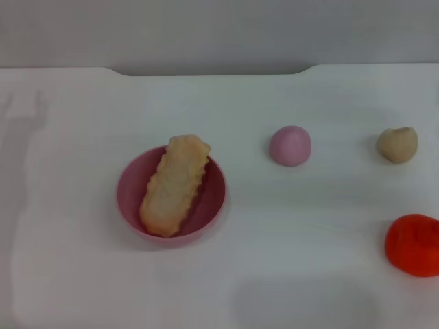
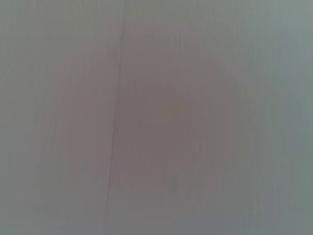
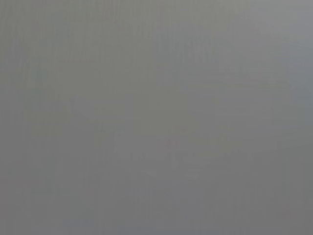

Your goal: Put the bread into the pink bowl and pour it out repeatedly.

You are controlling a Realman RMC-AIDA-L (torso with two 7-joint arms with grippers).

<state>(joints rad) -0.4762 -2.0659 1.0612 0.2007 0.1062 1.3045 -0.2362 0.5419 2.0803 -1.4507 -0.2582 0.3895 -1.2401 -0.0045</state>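
1. On the white tabletop (image 1: 82,274), seen from the head camera, the pink bowl (image 1: 212,205) sits left of centre: round, glossy plastic with a smooth, deep inside.
2. Inside it lies the bread (image 1: 173,185), a long loaf with wavy, ridged edges and a pale tan, slightly bumpy face turned up. Its far end pokes over the bowl's far rim; its near end rests low against the near wall.
3. To the bowl's right, apart from it, stands a small matte pink dome (image 1: 289,145). Farther right is a tan rounded lump (image 1: 397,144) with an uneven surface, and nearer the camera at the right edge a red-orange lump (image 1: 413,245), soft-looking and rounded.
4. Neither arm nor its jaws appear in the head view, so nothing can be placed relative to them, and their opening cannot be told.
5. From the left wrist camera only a flat grey-pink surface with a thin dark line (image 2: 115,122) shows.
6. From the right wrist camera only featureless grey shows.
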